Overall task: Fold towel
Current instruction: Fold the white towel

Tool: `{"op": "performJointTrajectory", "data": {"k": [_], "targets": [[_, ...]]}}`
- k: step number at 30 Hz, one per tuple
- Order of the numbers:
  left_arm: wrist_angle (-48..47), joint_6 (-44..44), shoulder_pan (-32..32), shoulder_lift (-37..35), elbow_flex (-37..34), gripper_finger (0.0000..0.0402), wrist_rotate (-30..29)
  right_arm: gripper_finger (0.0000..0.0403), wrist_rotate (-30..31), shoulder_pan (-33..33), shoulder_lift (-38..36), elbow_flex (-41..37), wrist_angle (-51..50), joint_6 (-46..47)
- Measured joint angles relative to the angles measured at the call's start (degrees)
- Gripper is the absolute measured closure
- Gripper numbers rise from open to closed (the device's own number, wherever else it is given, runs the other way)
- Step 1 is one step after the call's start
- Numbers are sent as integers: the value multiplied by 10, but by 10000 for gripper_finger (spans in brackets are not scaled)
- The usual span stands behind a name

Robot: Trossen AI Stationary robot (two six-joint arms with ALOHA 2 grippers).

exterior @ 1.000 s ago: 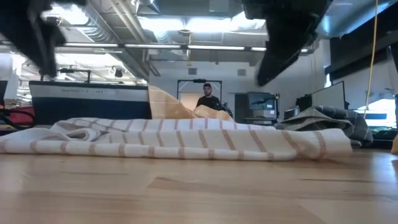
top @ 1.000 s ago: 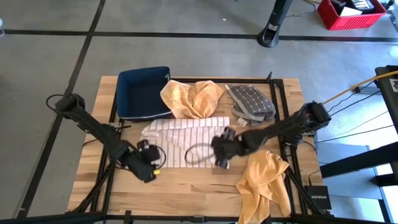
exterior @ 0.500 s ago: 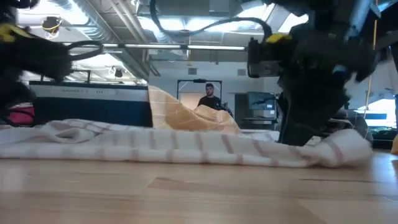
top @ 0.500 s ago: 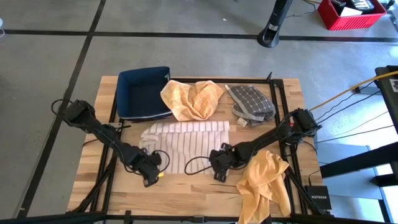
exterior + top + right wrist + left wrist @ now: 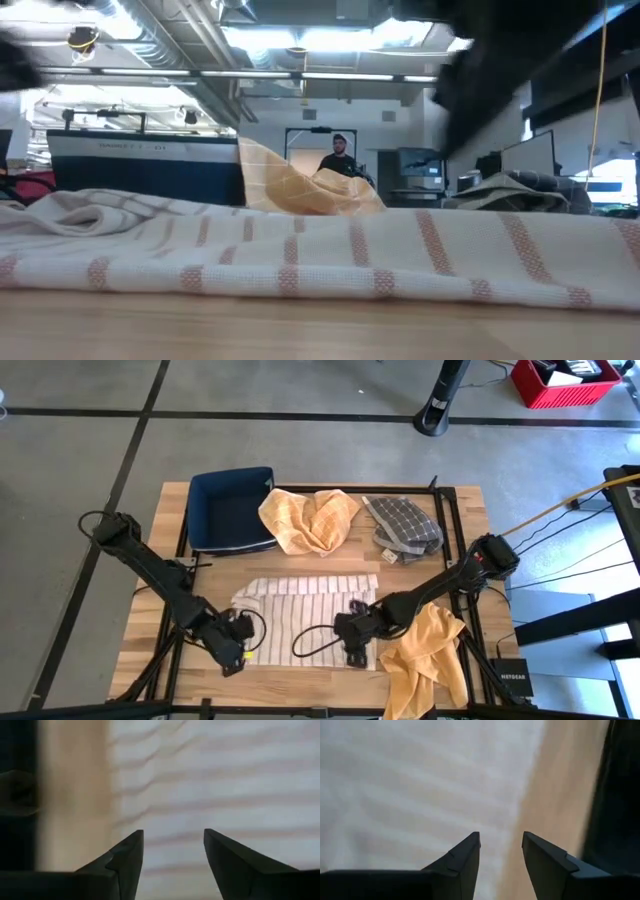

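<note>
Now the striped towel (image 5: 305,600) lies flat near the table's (image 5: 300,665) front edge; left gripper (image 5: 232,650) and right gripper (image 5: 352,645) hover at its near corners, fingers parted and empty, apparently ready to pinch.

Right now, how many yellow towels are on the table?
2. One yellow towel lies crumpled at the back, next to the blue bin. The other yellow towel hangs off the front right edge.

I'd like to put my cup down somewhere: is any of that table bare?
Bare wood shows left of the striped towel, below the blue bin, and along the table's near edge between both grippers. The far side is crowded: orange cloth, checked cloth.
</note>
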Motion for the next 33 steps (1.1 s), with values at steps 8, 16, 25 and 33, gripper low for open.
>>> {"op": "performJointTrajectory", "data": {"k": [8,16,25,33], "targets": [[23,83,48,32,-8,261,-280,194,191,-71,30,-18,56,-143],[37,96,67,109,-8,261,-256,194,160,-147,85,-43,75,-228],[77,149,90,131,-8,261,-191,194,366,-180,92,-41,79,-192],[78,156,91,132,-8,261,-187,194,426,-169,89,-2,0,-167]]}}
